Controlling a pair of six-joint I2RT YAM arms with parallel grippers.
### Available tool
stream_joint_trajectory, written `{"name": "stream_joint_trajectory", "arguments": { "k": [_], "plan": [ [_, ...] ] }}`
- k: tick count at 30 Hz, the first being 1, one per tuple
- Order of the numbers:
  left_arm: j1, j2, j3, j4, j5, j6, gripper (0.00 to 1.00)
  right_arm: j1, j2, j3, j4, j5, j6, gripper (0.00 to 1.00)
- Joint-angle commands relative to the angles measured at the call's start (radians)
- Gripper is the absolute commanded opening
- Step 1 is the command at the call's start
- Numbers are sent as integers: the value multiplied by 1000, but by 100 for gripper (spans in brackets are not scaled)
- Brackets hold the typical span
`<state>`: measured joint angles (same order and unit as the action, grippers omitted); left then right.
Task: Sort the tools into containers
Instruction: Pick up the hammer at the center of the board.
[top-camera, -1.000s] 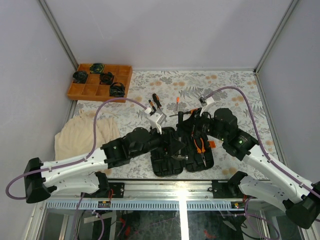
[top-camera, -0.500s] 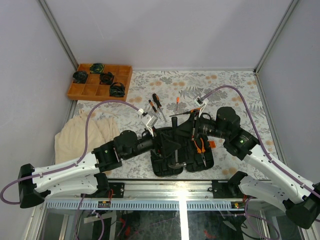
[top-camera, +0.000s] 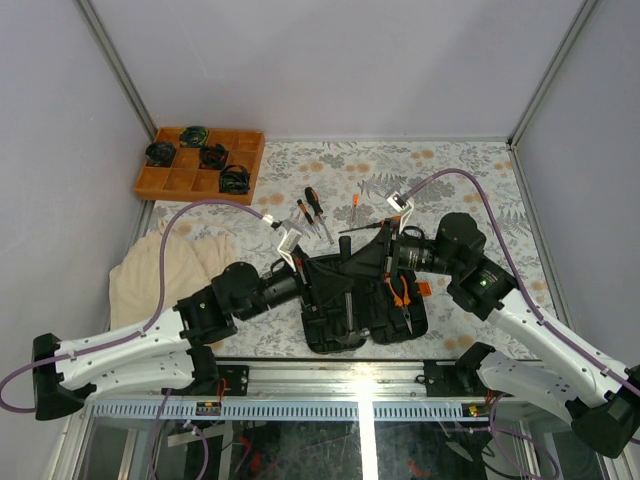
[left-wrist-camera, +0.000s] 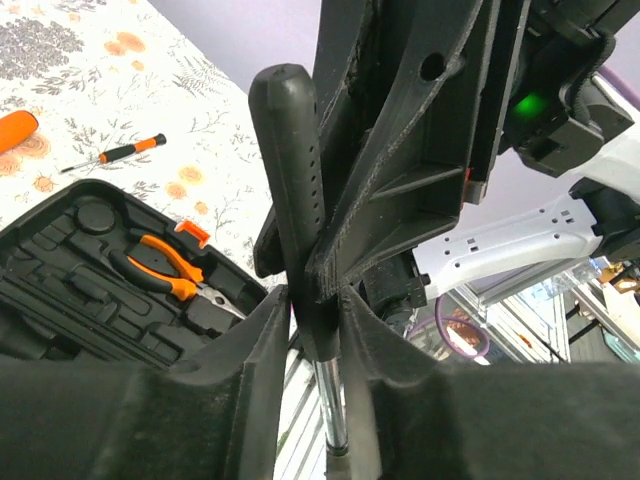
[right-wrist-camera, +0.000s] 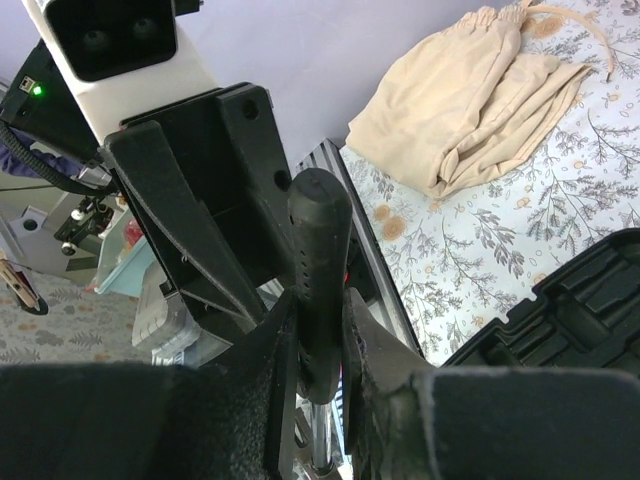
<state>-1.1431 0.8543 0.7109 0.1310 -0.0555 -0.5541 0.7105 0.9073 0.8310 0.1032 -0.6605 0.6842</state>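
The little hammer (top-camera: 347, 310) hangs upright over the open black tool case (top-camera: 330, 335), steel shaft down. My left gripper (left-wrist-camera: 315, 340) is shut on the lower end of its black handle (left-wrist-camera: 290, 150). My right gripper (right-wrist-camera: 318, 350) is shut on the same handle (right-wrist-camera: 320, 240) from the opposite side. In the top view both grippers, left (top-camera: 335, 287) and right (top-camera: 378, 262), meet above the case. Orange-handled pliers (top-camera: 402, 292) lie in a slot of the case (left-wrist-camera: 60, 270). Four screwdrivers (top-camera: 313, 205) (top-camera: 303, 214) (top-camera: 355, 210) lie on the table behind the case.
An orange gridded tray (top-camera: 200, 180) with round coiled items stands at the back left. A beige cloth (top-camera: 160, 268) lies left of the case, under the left arm. The table's near metal edge (top-camera: 350, 375) runs just below the case. Side walls close in the floral tabletop.
The left arm has drawn back to the left and its jaws have closed onto the hammer handle. The right gripper keeps its hold and has shifted slightly left.
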Motion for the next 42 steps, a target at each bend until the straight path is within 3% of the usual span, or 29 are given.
{"name": "stream_joint_trajectory", "arguments": {
  "k": [1, 5, 9, 13, 19, 26, 35, 42],
  "plan": [
    [1, -10, -6, 75, -17, 5, 17, -2, -12, 40, 109, -45, 43, 0],
    [2, 1, -9, 69, -22, -5, 1, -2, -8, 42, 116, -35, 45, 2],
    [2, 1, -8, 50, -58, -13, 0, -3, -24, 57, 25, 59, -18, 38],
    [3, 0, 2, 0, -127, -25, 0, -2, -65, 59, -96, 231, -94, 52],
    [8, -5, 11, -66, -270, -93, 0, -2, -117, 46, -182, 412, -147, 55],
    [8, -1, 30, -95, -372, -167, 0, 14, -139, 21, -221, 483, -170, 54],
    [7, 11, 61, -110, -416, -192, 0, 297, -98, -55, -169, 695, -180, 54],
    [8, -5, 62, -111, -432, -205, 0, 365, -55, -125, -84, 724, -173, 50]
  ]
}}
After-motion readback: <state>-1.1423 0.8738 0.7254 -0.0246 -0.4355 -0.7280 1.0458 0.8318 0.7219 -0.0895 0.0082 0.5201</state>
